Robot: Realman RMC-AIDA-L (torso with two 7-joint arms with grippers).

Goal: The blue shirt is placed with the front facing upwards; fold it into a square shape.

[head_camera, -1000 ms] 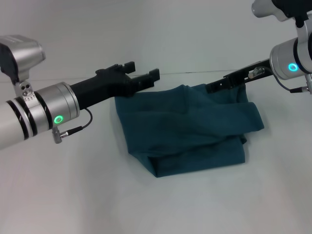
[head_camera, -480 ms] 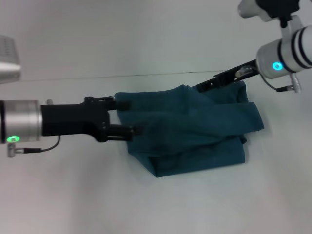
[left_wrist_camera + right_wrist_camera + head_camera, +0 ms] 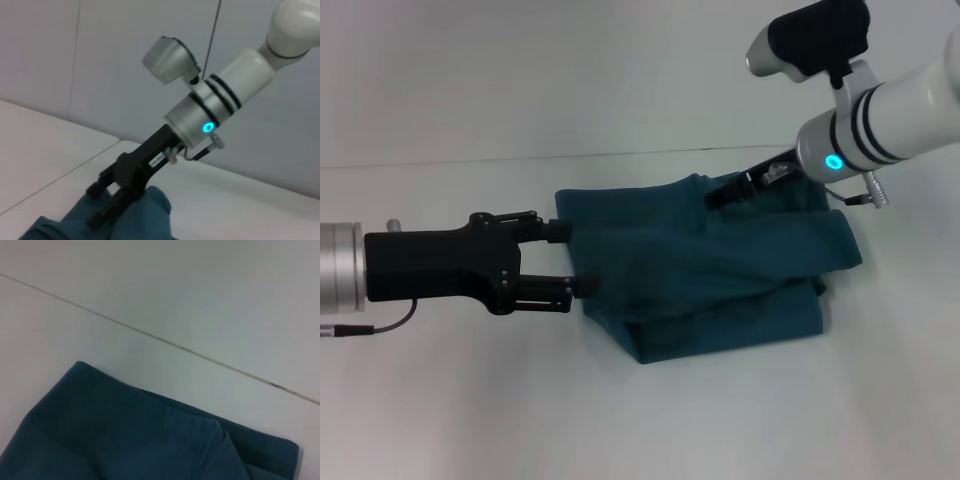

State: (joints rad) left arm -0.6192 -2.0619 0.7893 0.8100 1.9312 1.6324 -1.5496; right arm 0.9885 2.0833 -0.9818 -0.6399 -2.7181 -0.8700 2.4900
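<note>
While blue shirt (image 3: 710, 270) lies folded, left gripper (image 3: 570, 258) hovers above its edge.

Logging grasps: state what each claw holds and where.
Left claw: open above the blue shirt's left edge, holding nothing. Right claw: over the shirt's far edge, holding nothing.

- Table (image 3: 470, 420): white, plain, matte surface; a thin seam line runs across its far part.
- Blue shirt (image 3: 720, 270): dark teal, folded into a rumpled bundle, lying directly on the table, centre-right.
</note>
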